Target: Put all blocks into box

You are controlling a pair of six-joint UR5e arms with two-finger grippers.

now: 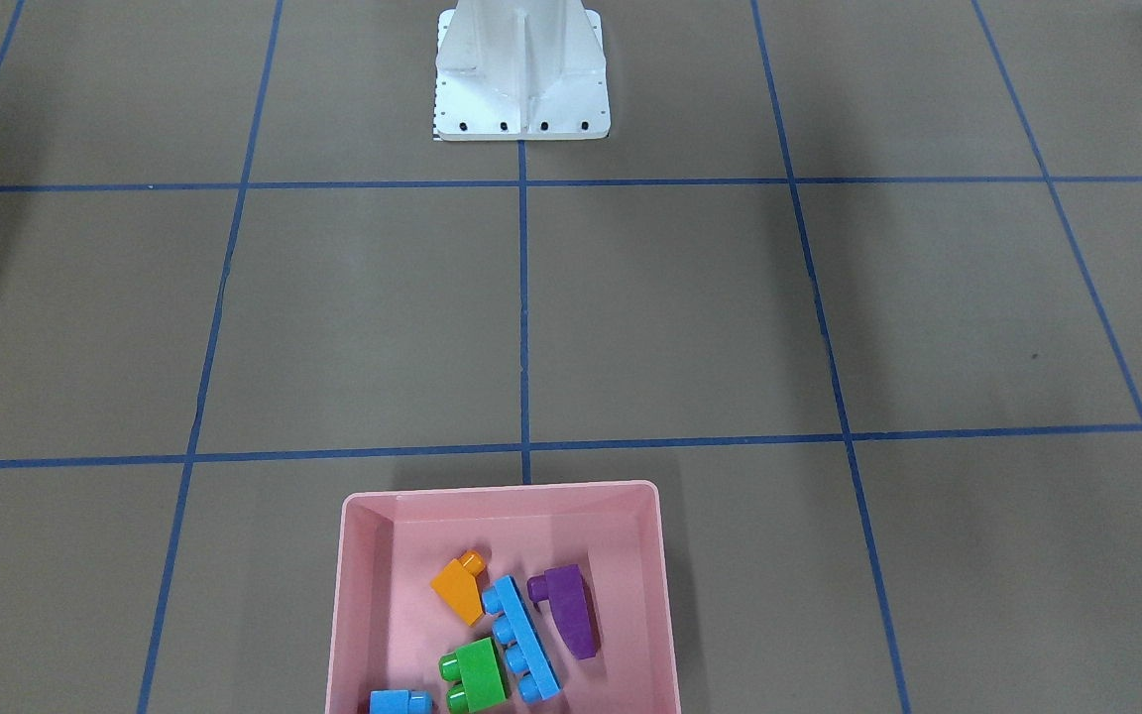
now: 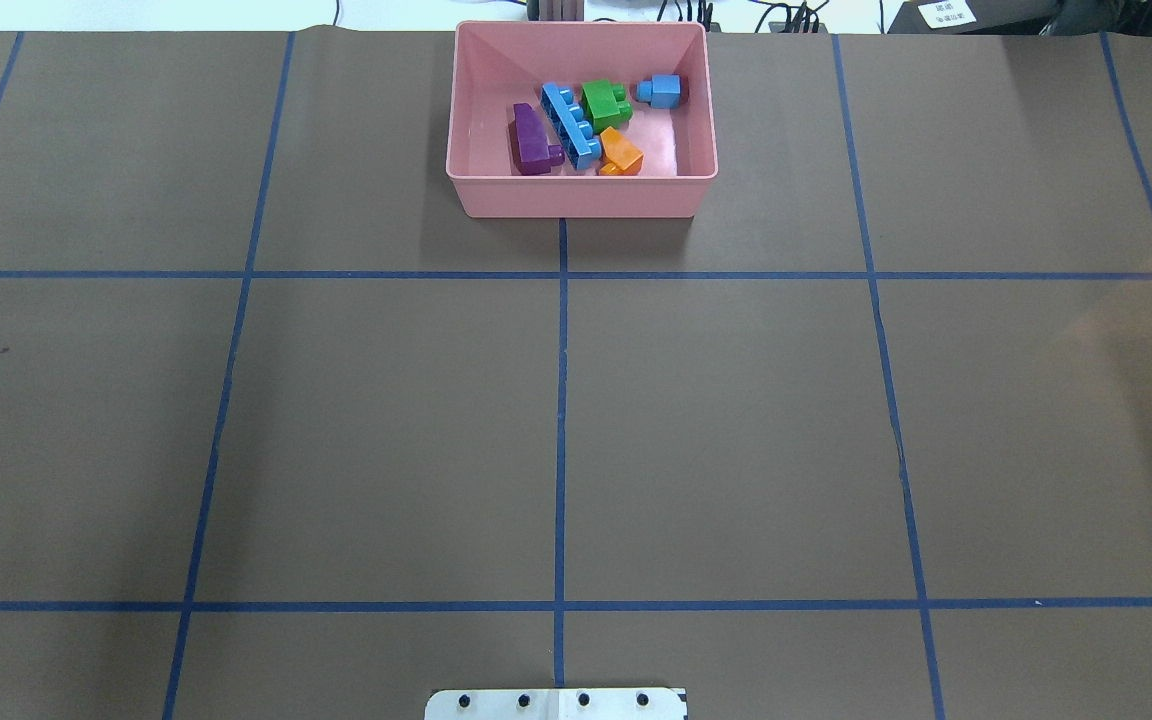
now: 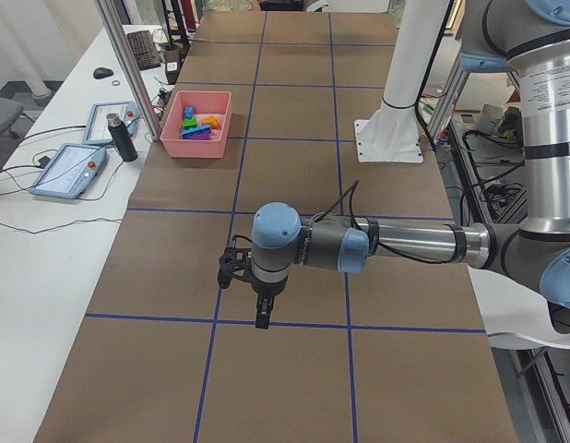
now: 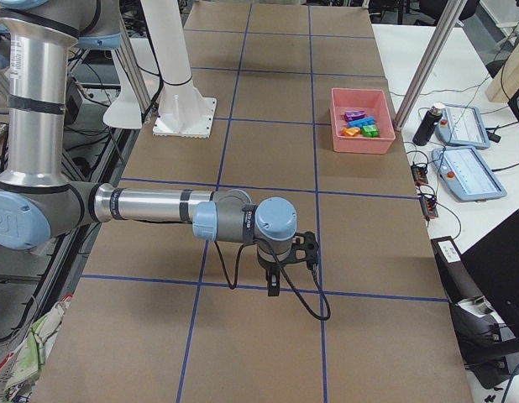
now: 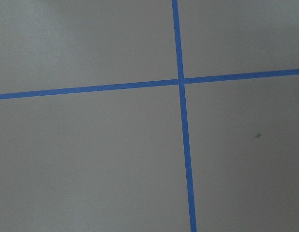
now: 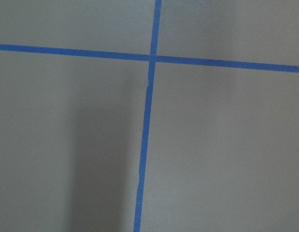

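Note:
The pink box stands at the table's far middle edge and also shows in the front view. Inside it lie the orange sloped block, the purple sloped block, the long blue block, the green block and the small blue block. My left gripper hangs above bare table, far from the box, seen only in the left side view. My right gripper hangs likewise, seen only in the right side view. I cannot tell whether either is open or shut. Both wrist views show only table and tape.
The white metal base stands at the robot's side of the table. Blue tape lines divide the brown tabletop into squares. Beyond the box, off the table, lie two control tablets and a dark bottle.

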